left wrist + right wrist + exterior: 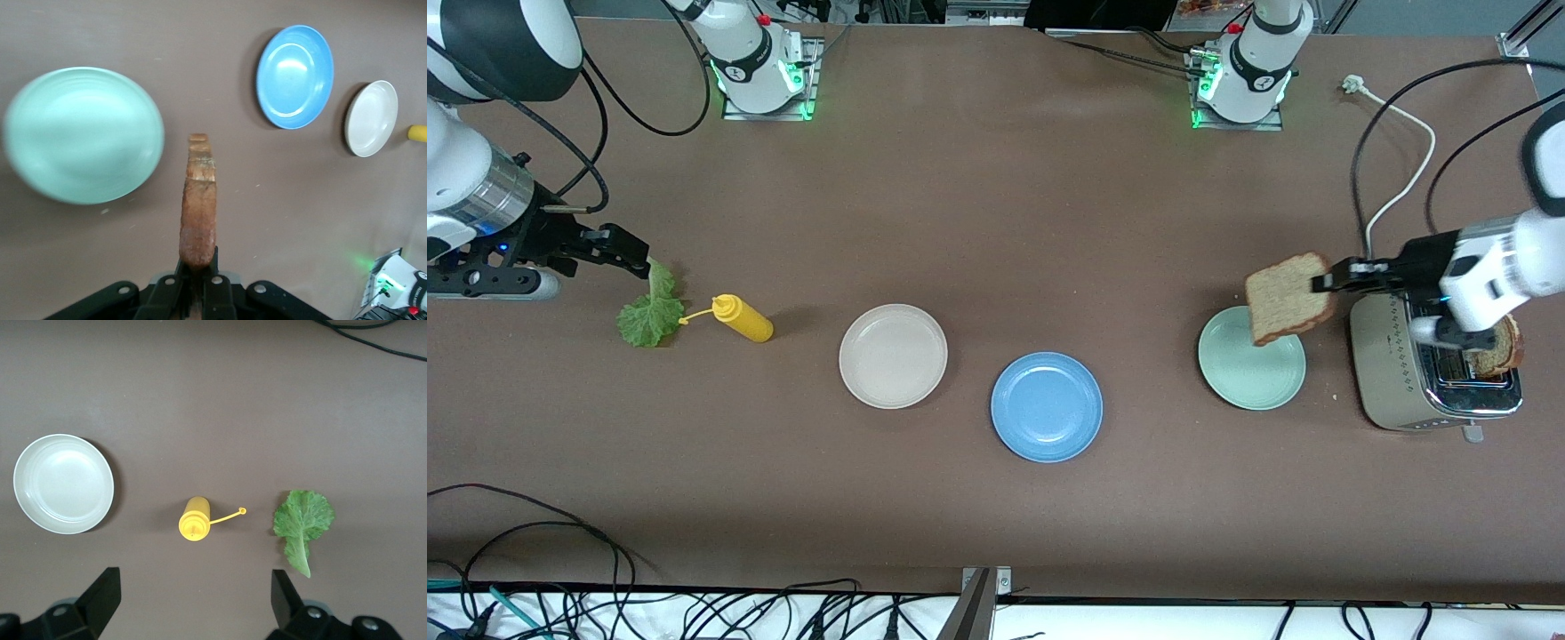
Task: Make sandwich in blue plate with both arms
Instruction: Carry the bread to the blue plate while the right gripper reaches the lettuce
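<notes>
My left gripper (pixel 1325 282) is shut on the edge of a brown bread slice (pixel 1288 298) and holds it upright in the air over the rim of the mint-green plate (pixel 1258 378), beside the toaster. In the left wrist view the slice (pixel 199 200) stands edge-on in the gripper (pixel 198 267). A second bread slice (pixel 1498 351) sits in the toaster slot. The blue plate (pixel 1047 406) lies empty mid-table and also shows in the left wrist view (pixel 295 77). My right gripper (pixel 627 253) is open and empty above the table by the lettuce leaf (pixel 649 311); the right wrist view shows the gripper (pixel 197 577) and the leaf (pixel 303 520).
A silver toaster (pixel 1396 373) stands at the left arm's end. A cream-white plate (pixel 893 356) lies beside the blue plate, toward the right arm's end. A yellow mustard bottle (pixel 743 318) stands between it and the lettuce. A white cable (pixel 1400 178) runs from the toaster toward the bases.
</notes>
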Motion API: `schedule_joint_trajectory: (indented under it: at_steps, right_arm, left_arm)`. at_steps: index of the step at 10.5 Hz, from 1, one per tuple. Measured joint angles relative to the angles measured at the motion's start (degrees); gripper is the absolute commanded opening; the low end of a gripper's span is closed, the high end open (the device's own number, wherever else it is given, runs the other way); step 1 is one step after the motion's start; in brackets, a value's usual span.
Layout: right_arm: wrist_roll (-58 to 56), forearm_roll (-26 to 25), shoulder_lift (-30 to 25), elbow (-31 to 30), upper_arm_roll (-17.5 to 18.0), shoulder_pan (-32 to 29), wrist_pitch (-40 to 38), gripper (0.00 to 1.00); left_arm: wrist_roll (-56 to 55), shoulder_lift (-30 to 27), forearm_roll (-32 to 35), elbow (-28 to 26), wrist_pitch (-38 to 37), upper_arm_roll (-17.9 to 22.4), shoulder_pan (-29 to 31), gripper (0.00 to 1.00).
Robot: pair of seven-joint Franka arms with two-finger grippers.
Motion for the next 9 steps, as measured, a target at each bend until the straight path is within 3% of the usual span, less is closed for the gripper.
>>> schedule_joint_trajectory:
  at_steps: [3,6,9]
  right_arm:
    - [0.0,0.0,0.1,-0.1,0.6,0.3,-0.1,1.00]
    - [0.0,0.0,0.4,-0.2,0.7,0.9,0.1,1.00]
    - [0.0,-0.2,1.8,-0.4,0.7,1.2,0.5,1.00]
  left_arm:
    - [-0.2,6.7,-10.0,-0.6,7.9,-0.1,-7.5,0.00]
    - [-0.3,11.9,-11.5,-0.5,16.9,-0.2,-16.9,0.00]
    - [-0.3,17.4,-20.7,0.0,24.3,-0.1,-21.3,0.00]
